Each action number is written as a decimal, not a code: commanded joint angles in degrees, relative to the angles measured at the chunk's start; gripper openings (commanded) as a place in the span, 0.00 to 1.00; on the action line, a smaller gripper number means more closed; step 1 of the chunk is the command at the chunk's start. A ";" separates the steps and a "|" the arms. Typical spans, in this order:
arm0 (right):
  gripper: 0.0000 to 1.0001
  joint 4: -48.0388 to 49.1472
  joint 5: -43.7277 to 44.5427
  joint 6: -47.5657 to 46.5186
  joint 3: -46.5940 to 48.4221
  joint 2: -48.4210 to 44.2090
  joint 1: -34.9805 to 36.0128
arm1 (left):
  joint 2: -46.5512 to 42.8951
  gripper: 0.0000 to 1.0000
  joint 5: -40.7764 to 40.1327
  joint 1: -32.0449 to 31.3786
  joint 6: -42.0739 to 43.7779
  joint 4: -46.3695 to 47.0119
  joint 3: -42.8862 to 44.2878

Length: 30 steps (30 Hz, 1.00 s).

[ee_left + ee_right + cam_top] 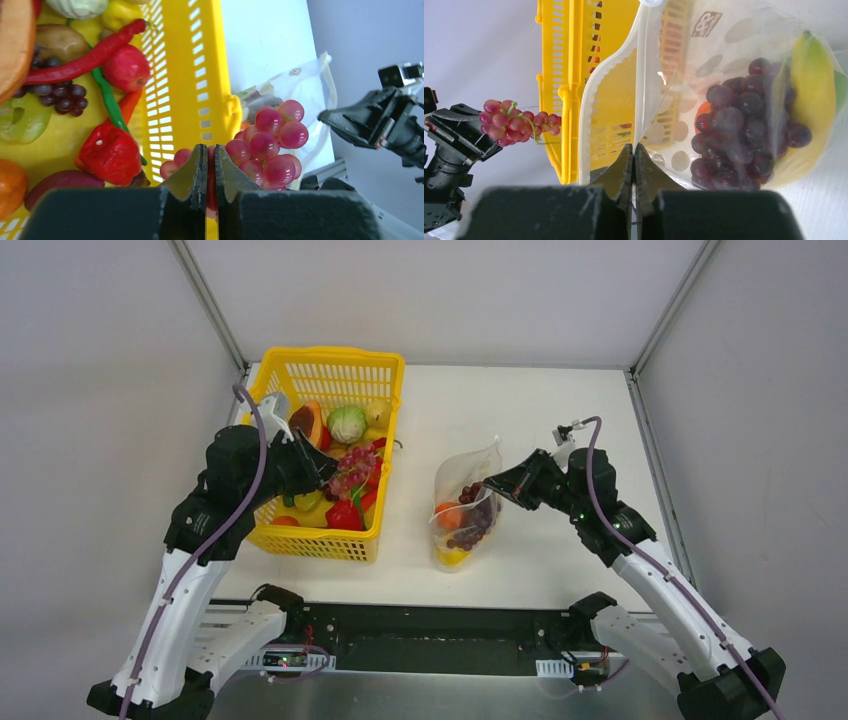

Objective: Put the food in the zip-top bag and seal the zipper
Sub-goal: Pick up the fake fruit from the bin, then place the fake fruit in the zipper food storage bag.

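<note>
My left gripper (pixel 328 470) is shut on a bunch of pink grapes (pixel 353 471) and holds it above the right side of the yellow basket (pixel 330 365). In the left wrist view the gripper (pixel 210 160) pinches the stem of the bunch (pixel 272 145). My right gripper (pixel 492 485) is shut on the mouth edge of the zip-top bag (pixel 468 472), holding it up and open. In the right wrist view the gripper (pixel 634 152) grips the white zipper strip (pixel 644 75). The bag (pixel 724 65) holds dark purple grapes (pixel 744 130), a banana (pixel 811 100) and an orange piece (pixel 704 110).
The basket holds more food: a cabbage (pixel 347 423), a cut papaya (pixel 307 423), a red pepper (pixel 111 152), a red chili (pixel 85 60) and dark grapes (pixel 62 97). Grey walls enclose the table on three sides. The bag stands just right of the basket.
</note>
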 commanded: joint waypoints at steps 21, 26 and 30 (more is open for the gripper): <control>0.00 13.18 1.88 2.24 3.70 5.06 6.15 | 13.79 0.00 -5.09 -20.19 -8.90 18.39 9.57; 0.00 13.43 2.19 2.62 3.11 4.37 6.11 | 15.84 0.00 -9.25 -22.14 -13.51 21.52 8.31; 0.00 13.53 2.91 3.00 2.59 3.27 6.14 | 16.25 0.00 -11.42 -23.36 -21.39 28.81 2.72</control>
